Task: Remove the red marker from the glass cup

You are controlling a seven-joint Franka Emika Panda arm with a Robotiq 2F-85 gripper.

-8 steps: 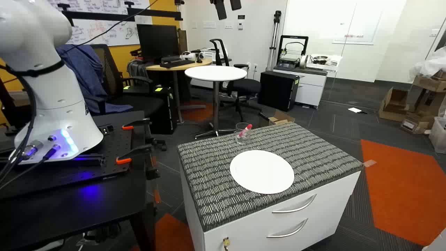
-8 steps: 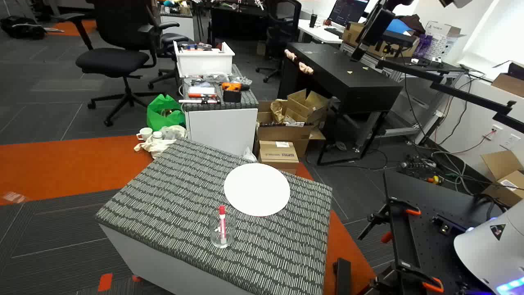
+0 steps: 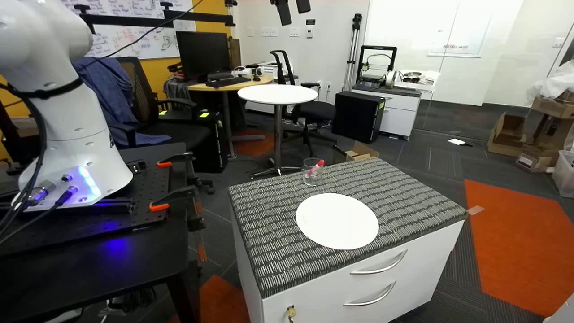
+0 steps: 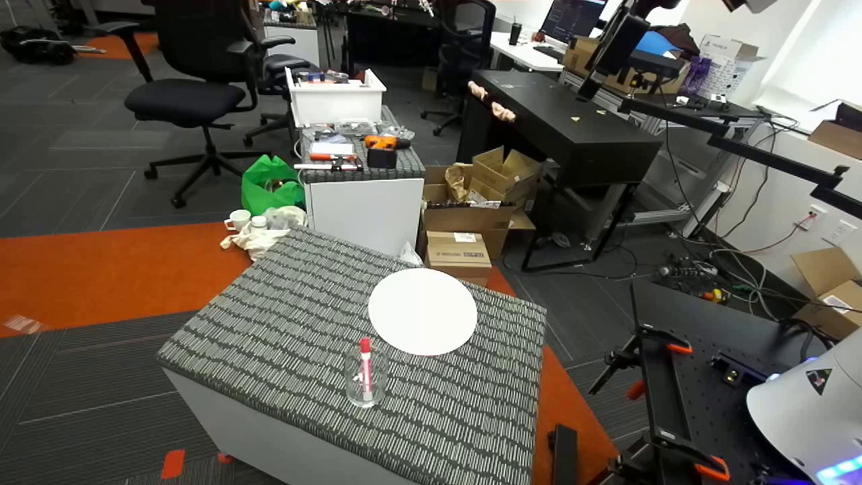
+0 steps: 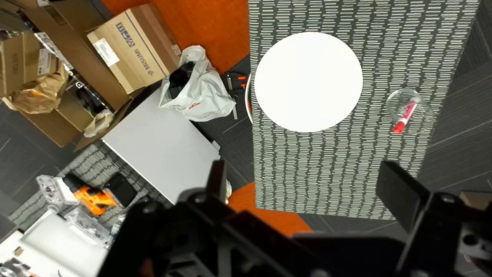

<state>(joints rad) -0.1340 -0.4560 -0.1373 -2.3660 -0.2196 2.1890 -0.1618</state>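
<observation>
The red marker (image 3: pixel 315 168) leans inside the clear glass cup (image 3: pixel 312 181), its red cap above the rim. In an exterior view the marker (image 4: pixel 366 370) also stands in the cup (image 4: pixel 380 385) on the patterned cabinet top. In the wrist view the marker (image 5: pixel 406 115) and cup (image 5: pixel 424 122) are at the upper right. My gripper (image 5: pixel 303 164) shows in every view. It is open and empty, its fingers wide apart. It is well above the cabinet top, with the cup beyond the right finger (image 5: pixel 399 192). The gripper is near the top of both exterior views.
A white round plate (image 3: pixel 337 220) lies beside the cup on the patterned cabinet top (image 4: pixel 269 323); the wrist view shows it (image 5: pixel 308 82) too. A second cabinet with a drill (image 4: pixel 384 143) and a white bin (image 4: pixel 337 101) stands near. Cardboard boxes (image 4: pixel 458 252) sit beside it.
</observation>
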